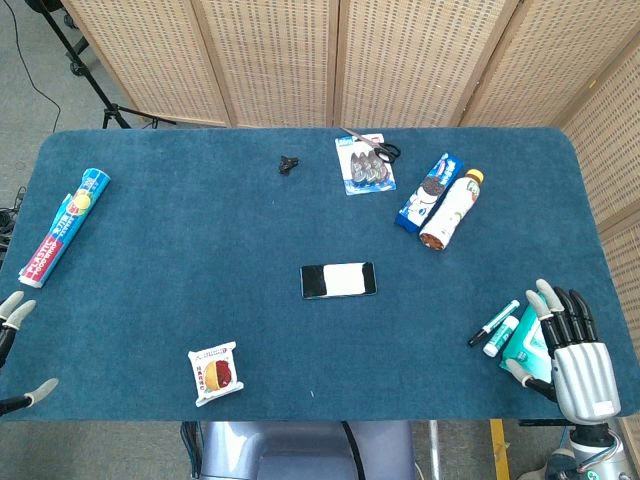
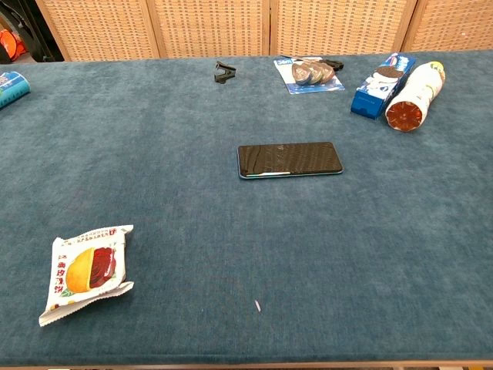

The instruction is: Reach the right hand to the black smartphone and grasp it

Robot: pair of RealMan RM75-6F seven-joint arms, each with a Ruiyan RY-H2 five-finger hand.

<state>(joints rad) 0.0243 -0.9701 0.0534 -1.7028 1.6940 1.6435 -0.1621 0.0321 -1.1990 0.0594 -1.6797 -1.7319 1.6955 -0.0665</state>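
Observation:
The black smartphone [image 1: 338, 280] lies flat and face up near the middle of the blue table; in the chest view the smartphone [image 2: 289, 159] sits centre, nothing touching it. My right hand [image 1: 572, 345] hovers at the table's front right corner, fingers spread and holding nothing, well to the right of the phone and nearer the front edge. Only fingertips of my left hand [image 1: 15, 350] show at the front left edge, apart and empty. Neither hand appears in the chest view.
Two markers [image 1: 495, 328] and a teal pack [image 1: 527, 345] lie by my right hand. A bottle [image 1: 451, 208], cookie pack [image 1: 427, 192], blister card [image 1: 364, 165] and scissors [image 1: 378, 148] sit at the back right. A black clip [image 1: 289, 165], blue tube [image 1: 65, 226] and snack packet [image 1: 215, 372] lie elsewhere.

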